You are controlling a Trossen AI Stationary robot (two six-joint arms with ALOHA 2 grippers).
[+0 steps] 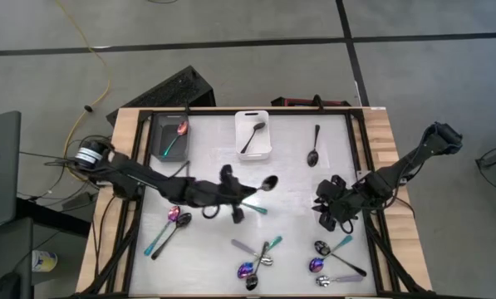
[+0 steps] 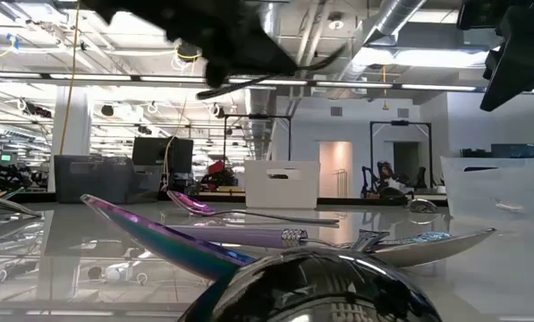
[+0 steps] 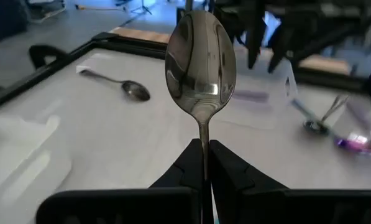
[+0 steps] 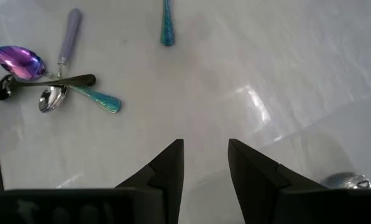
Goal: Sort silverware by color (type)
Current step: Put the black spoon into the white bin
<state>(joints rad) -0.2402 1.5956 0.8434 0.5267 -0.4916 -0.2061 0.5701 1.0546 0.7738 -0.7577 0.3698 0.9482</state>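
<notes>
My left gripper [image 1: 246, 196] is over the middle of the table, shut on a glossy dark spoon [image 1: 268, 183] whose bowl [image 3: 201, 59] sticks out ahead of the fingers. My right gripper [image 1: 326, 218] hangs open above bare table at the right, with nothing between its fingers [image 4: 206, 155]. More silverware lies flat on the table. A purple spoon and a black one lie side by side at the left [image 1: 174, 220]. One cluster lies at the near middle [image 1: 257, 257] and another at the near right [image 1: 331, 259]. A teal handle [image 1: 258, 209] lies just below my left gripper. My left gripper pinches the spoon's slim handle just behind the bowl [image 3: 204, 138] between its two fingers. The fingers run about level toward the table's right edge, and the handle lies along them. The spoon is lifted clear of the table, bowl end foremost.
A grey bin [image 1: 158, 124] at the far left holds a copper spoon with a teal handle [image 1: 178, 135]. A white bin [image 1: 241, 141] at the far middle holds a black spoon [image 1: 253, 135]. A dark spoon [image 1: 314, 148] lies alone at the far right. Black rails frame the table top.
</notes>
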